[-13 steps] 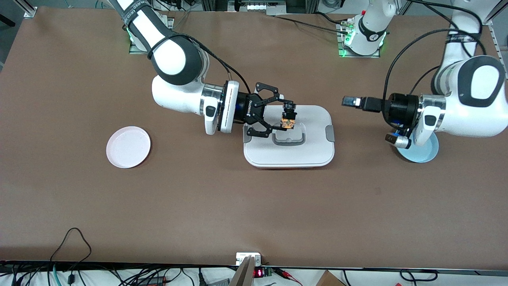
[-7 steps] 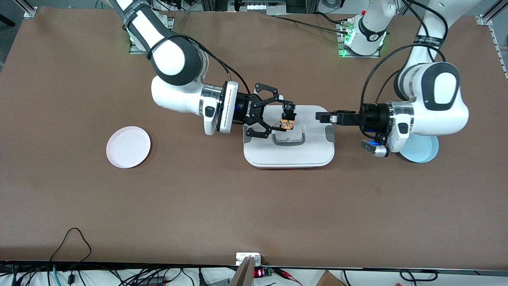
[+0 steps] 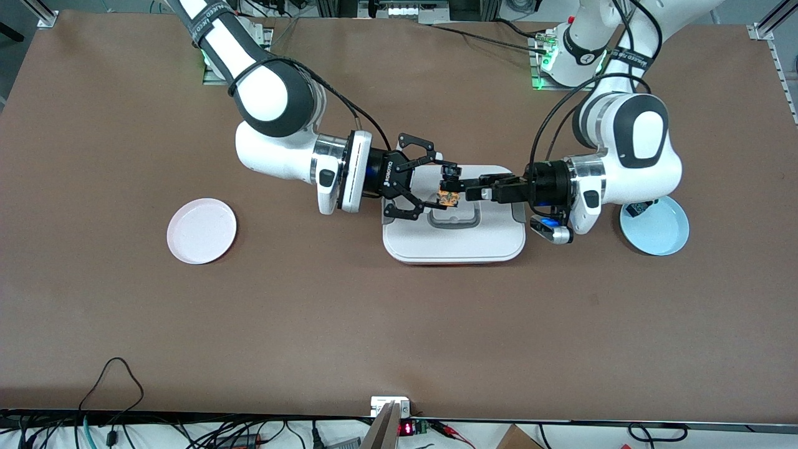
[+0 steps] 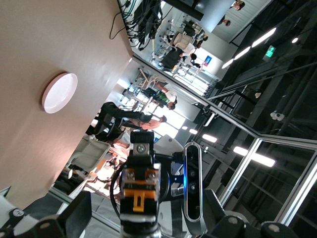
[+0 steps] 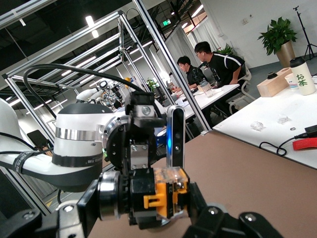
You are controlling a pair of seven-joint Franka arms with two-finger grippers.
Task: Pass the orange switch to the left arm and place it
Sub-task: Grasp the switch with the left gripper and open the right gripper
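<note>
Overhead, both claws (right (image 3: pixel 444 186), left (image 3: pixel 469 190)) meet above the brown table (image 3: pixel 312 312).

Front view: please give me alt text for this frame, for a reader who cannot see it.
Over the large white latched box, the right gripper holds the small black-and-orange switch while the left gripper reaches in and meets it. A round pink plate lies toward the right arm's end of the brown table, a round blue plate toward the left arm's end.

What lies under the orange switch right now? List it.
The white box sits directly below the orange switch, which the right pincer holds in the air above the lid. The left pincer reaches in beside it. The lid's handle recess is partly covered.
</note>
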